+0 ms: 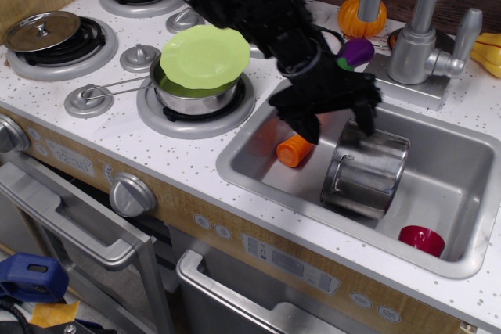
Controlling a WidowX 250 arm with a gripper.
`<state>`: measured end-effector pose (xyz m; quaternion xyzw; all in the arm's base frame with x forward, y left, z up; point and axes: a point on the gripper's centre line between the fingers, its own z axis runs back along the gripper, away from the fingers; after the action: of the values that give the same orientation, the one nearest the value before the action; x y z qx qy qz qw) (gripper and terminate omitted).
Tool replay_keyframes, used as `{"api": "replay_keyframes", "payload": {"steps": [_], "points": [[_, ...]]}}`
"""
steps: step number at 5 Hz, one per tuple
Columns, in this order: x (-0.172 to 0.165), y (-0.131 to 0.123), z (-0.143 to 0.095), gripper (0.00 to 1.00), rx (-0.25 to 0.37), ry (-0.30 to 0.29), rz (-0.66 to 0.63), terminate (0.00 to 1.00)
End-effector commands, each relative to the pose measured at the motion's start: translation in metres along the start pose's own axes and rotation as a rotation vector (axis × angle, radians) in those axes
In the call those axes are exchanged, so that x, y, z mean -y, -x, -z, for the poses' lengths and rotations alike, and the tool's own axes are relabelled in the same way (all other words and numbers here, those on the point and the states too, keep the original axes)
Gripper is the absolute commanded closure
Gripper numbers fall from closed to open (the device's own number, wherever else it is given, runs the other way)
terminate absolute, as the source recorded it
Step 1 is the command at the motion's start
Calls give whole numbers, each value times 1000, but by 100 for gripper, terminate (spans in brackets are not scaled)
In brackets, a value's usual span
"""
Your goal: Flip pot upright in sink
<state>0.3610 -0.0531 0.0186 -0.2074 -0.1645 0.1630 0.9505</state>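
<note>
The large shiny steel pot [365, 177] lies tilted in the sink [462, 185], its flat bottom turned toward the right and a wire loop handle on its left side. My black gripper [338, 124] is open, its two fingers spread wide just above the pot's upper left edge. The left finger [307, 124] hangs over the orange carrot [292, 149]; the right finger [365, 117] is at the pot's top rim. I cannot tell whether a finger touches the pot. The arm reaches in from the upper left.
A red cup [421, 239] lies in the sink's front right corner. A smaller steel pot with a green plate [203, 56] stands on the near burner. Faucet [419, 33], orange pumpkin [363, 16] and purple toy [355, 53] stand behind the sink. A lid [41, 30] lies at far left.
</note>
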Motion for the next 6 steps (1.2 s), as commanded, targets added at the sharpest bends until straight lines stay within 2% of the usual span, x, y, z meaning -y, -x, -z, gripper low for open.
{"api": "replay_keyframes", "payload": {"steps": [1, 2, 3, 4, 6], "points": [[21, -3, 2, 0, -22, 46, -31, 0], [35, 3, 5, 0, -30, 83, -76, 0], [44, 8, 11, 100, -7, 79, -128, 0], [38, 8, 12, 100, 0, 100, -111, 0], [16, 3, 25, 100, 51, 61, -54, 0]]}}
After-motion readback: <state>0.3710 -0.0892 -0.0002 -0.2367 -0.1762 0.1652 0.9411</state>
